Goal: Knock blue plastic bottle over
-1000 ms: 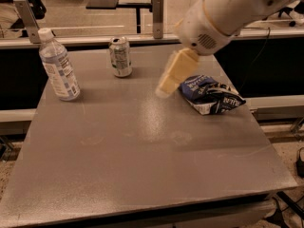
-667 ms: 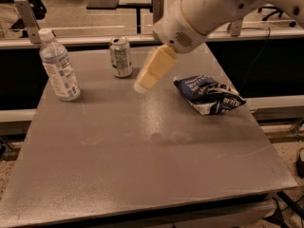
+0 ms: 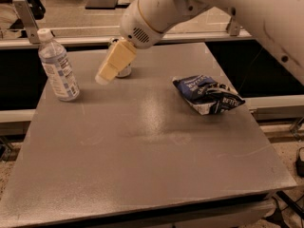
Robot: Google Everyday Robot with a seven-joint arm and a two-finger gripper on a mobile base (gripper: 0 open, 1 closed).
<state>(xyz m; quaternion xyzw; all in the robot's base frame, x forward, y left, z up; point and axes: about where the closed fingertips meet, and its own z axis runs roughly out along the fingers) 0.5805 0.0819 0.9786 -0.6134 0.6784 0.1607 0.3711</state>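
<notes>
The cream-coloured gripper (image 3: 102, 78) hovers at three o'clock from the upright clear plastic bottle (image 3: 58, 66) with white cap, near but apart; whether it is clenched, I cannot tell.

The grey worktop (image 3: 142, 151) carries three things: the blue plastic bottle (image 3: 58, 66) standing upright near its back left edge, a metal can (image 3: 125, 72) at the back middle, and a dark blue-and-white snack bag (image 3: 209, 95) lying crumpled toward the right. The gripper (image 3: 102, 78) hangs above the worktop in front of the can, hiding most of it, and is apart from the bottle.
</notes>
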